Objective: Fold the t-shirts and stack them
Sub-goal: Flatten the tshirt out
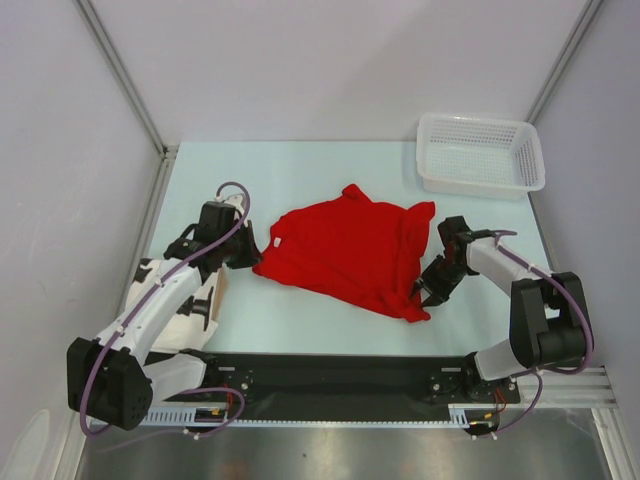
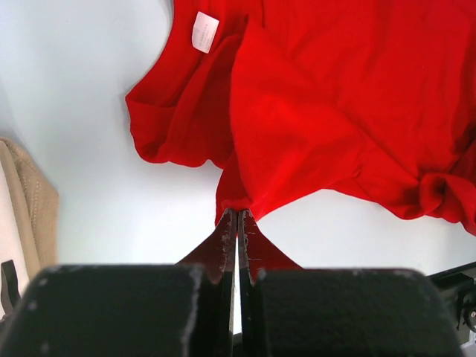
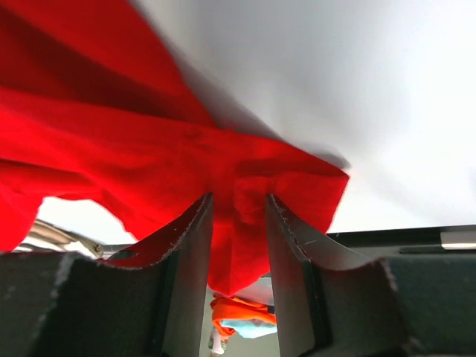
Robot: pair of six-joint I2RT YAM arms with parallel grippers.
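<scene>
One bright red t-shirt [image 1: 345, 255] lies rumpled and half spread at the middle of the pale table. My left gripper [image 1: 250, 255] is at the shirt's left edge. In the left wrist view it [image 2: 238, 214] is shut tight on a pinch of the shirt's [image 2: 335, 104] edge, near the white neck label [image 2: 204, 31]. My right gripper [image 1: 428, 288] is at the shirt's near right corner. In the right wrist view its jaws [image 3: 239, 204] stand a little apart, with a thick bunch of the red cloth [image 3: 149, 141] filling the gap and hanging through it.
A white plastic mesh basket [image 1: 480, 155] stands at the back right corner. A beige thing [image 1: 205, 300] lies beside the left arm and also shows in the left wrist view [image 2: 33, 204]. A black rail [image 1: 330, 378] runs along the near edge. Walls close in the left and right.
</scene>
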